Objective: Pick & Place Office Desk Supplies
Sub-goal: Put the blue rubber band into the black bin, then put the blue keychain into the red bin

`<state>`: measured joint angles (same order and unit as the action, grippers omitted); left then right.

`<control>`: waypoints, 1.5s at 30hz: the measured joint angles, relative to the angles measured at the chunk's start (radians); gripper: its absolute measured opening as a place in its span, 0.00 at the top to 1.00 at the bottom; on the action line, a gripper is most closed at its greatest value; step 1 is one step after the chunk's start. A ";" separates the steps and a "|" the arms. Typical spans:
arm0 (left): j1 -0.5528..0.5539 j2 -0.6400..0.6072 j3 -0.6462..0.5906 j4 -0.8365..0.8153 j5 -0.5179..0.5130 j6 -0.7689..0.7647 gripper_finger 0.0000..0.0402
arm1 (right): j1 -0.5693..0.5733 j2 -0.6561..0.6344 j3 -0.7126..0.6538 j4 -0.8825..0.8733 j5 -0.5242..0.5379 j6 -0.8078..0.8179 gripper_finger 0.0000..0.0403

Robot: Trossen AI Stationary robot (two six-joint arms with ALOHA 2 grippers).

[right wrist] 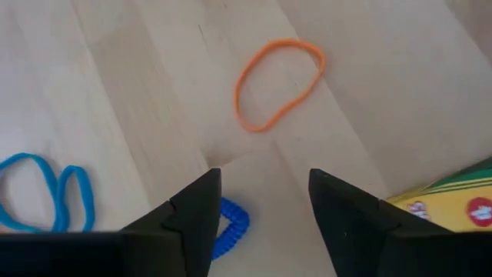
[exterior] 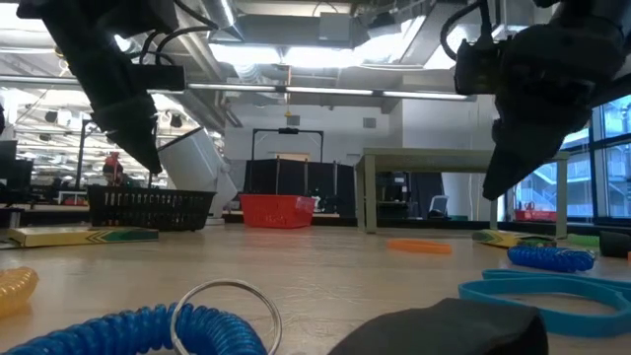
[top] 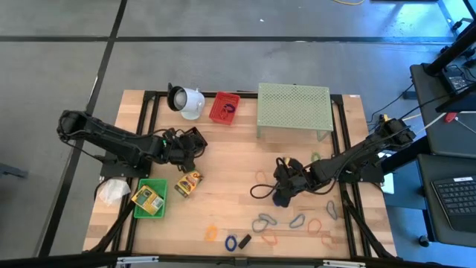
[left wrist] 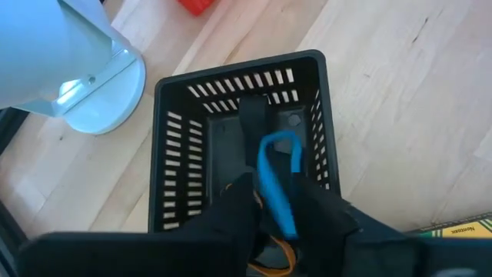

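Observation:
My left gripper (left wrist: 275,196) hangs over a black slotted basket (left wrist: 231,73) at the table's left, fingers parted. A blue rubber band (left wrist: 270,173) stands in the gap between them, and an orange band (left wrist: 273,265) lies lower in the basket. My right gripper (right wrist: 265,185) is open and points down at the bare wood right of centre (top: 285,192). A blue coiled band (right wrist: 231,223) lies on the table by one fingertip. An orange rubber band (right wrist: 277,85) lies flat beyond the fingers, a blue band (right wrist: 46,192) to one side and a crayon box (right wrist: 453,204) to the other. My left gripper has the blue band's upper end (left wrist: 280,211) between its parted fingers, which come from above, slanting down into the basket. Whether the fingers touch the band I cannot tell. The band's other end (left wrist: 277,140) reaches down toward the basket's floor.
At the back stand a white cup-shaped object (top: 186,100), a red basket (top: 224,108) and a pale green mesh stand (top: 294,110). A green basket (top: 138,209) holds a crayon box; another box (top: 188,182) lies beside it. Several bands and clips (top: 282,222) lie near the front edge.

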<state>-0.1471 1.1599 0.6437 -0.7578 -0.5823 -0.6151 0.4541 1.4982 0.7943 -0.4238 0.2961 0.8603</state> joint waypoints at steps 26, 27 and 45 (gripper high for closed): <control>-0.104 -0.002 0.124 0.399 0.189 0.007 0.58 | 0.053 0.135 -0.024 0.029 -0.078 0.041 0.44; -0.110 -0.002 0.124 0.407 0.187 0.019 0.58 | 0.059 0.135 -0.024 0.028 -0.075 0.015 0.45; -0.121 -0.002 0.124 0.420 0.177 0.027 0.58 | 0.077 0.178 -0.018 0.036 -0.060 -0.146 0.74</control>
<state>-0.2676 1.1584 0.7677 -0.3375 -0.4058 -0.5882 0.5312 1.6764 0.7762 -0.3879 0.2359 0.7142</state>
